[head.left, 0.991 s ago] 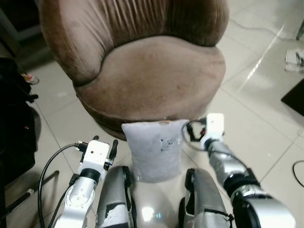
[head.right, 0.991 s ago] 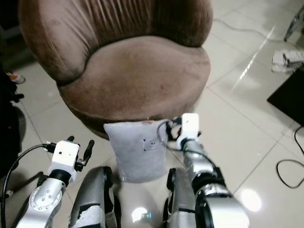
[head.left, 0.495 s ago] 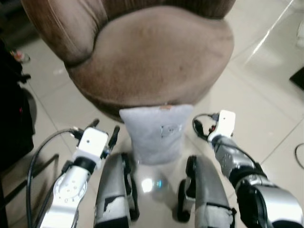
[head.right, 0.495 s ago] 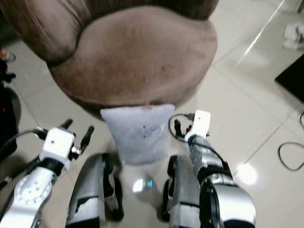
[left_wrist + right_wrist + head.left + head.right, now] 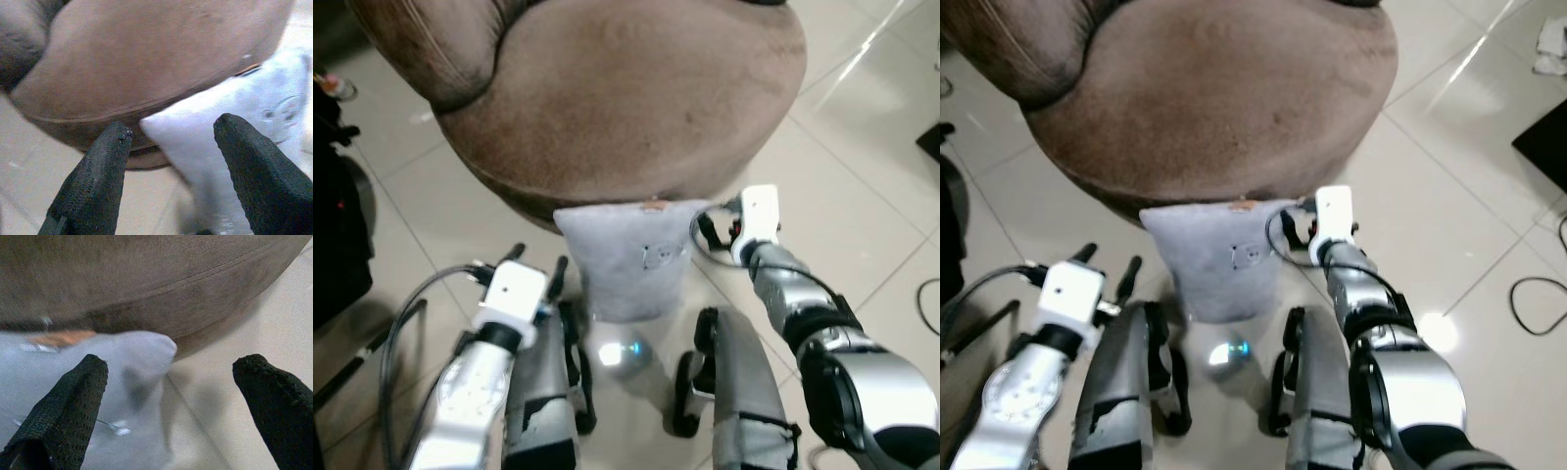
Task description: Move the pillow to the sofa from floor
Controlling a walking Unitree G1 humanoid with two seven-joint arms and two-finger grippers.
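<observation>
A: Item one, the pillow point(image 5: 625, 258)?

B: Grey pillow, standing upright on the tiled floor point(image 5: 862, 196), its top edge leaning against the front base of the brown sofa point(image 5: 626, 88). It is not yet resting on the seat.

A: Item two, the grippers?

B: The right gripper point(image 5: 171, 406) is hovering at the pillow's upper corner, just below the sofa's front rim, with its jaws standing wide apart and one finger overlapping the grey fabric. The left gripper point(image 5: 171, 161) is waiting near the pillow's other upper corner, jaws likewise apart and holding nothing.

A: Step in hand?

B: By my judgement, the approach before the grasp: both arms are bracketing the pillow in front of the sofa, with nothing gripped so far.

A: What is the next move calling for?

B: Probably closing in on the pillow's two top corners or sides, pinching soft fabric firmly, then lifting it clear of the sofa's front rim and onto the seat. The fabric is likely sagging once lifted, so a high lift seems needed.

A: Anything hidden or unclear?

B: The pillow's lower edge is in clear view between the robot's own legs point(image 5: 744, 392). Whether the right finger is actually touching the fabric, I cannot tell. The sofa's backrest is cut off at the frame edge, and a small mark on the pillow's face is too blurred to read.
</observation>
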